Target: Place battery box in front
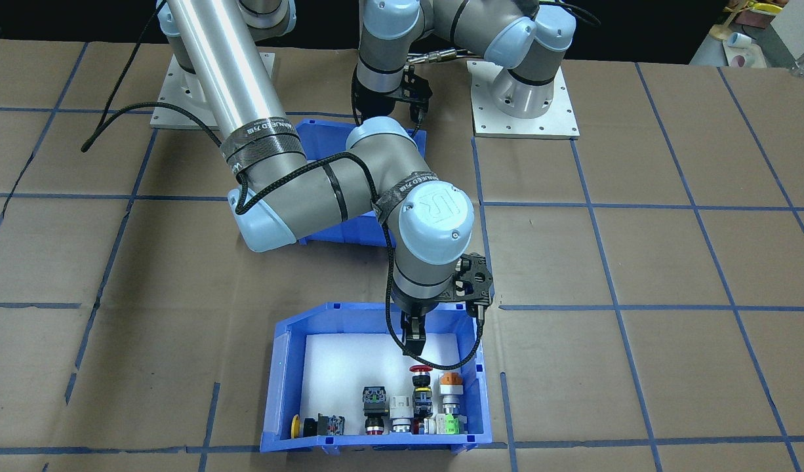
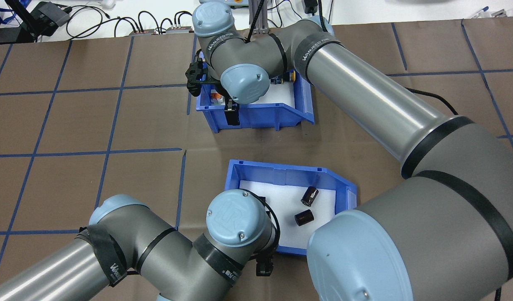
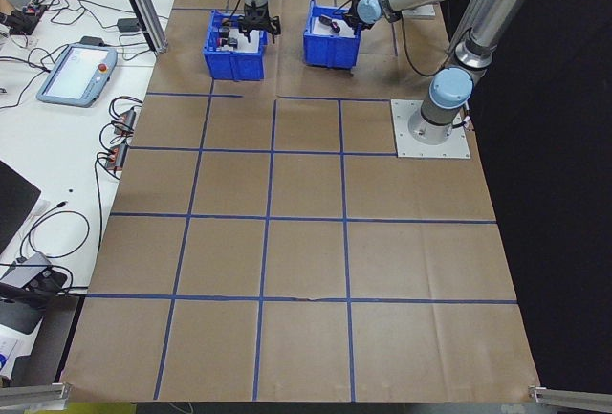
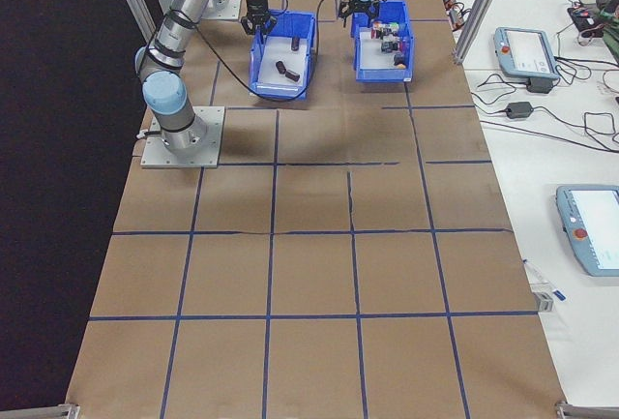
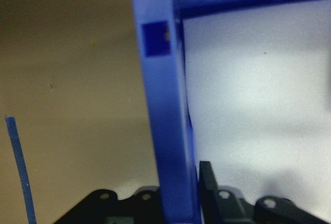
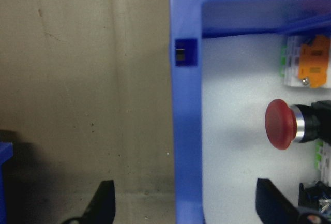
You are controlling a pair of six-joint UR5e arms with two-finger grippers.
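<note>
**Status: left fingers on battery box wall, right fingers astride switch bin**

My left gripper (image 5: 178, 195) sits at the wall of the battery box (image 2: 281, 169) nearest my base. Its fingers pinch that wall, one outside and one on the white liner. Three dark cylinders (image 2: 310, 196) lie inside the battery box. Beyond the battery box stands the switch bin (image 2: 256, 115). My right gripper (image 6: 181, 203) straddles its wall facing the battery box, fingers spread wide, clear of the plastic.

Left gripper (image 5: 178, 203) is closed tight, right gripper (image 6: 183, 203) spread wide, both pointing straight down.
</note>
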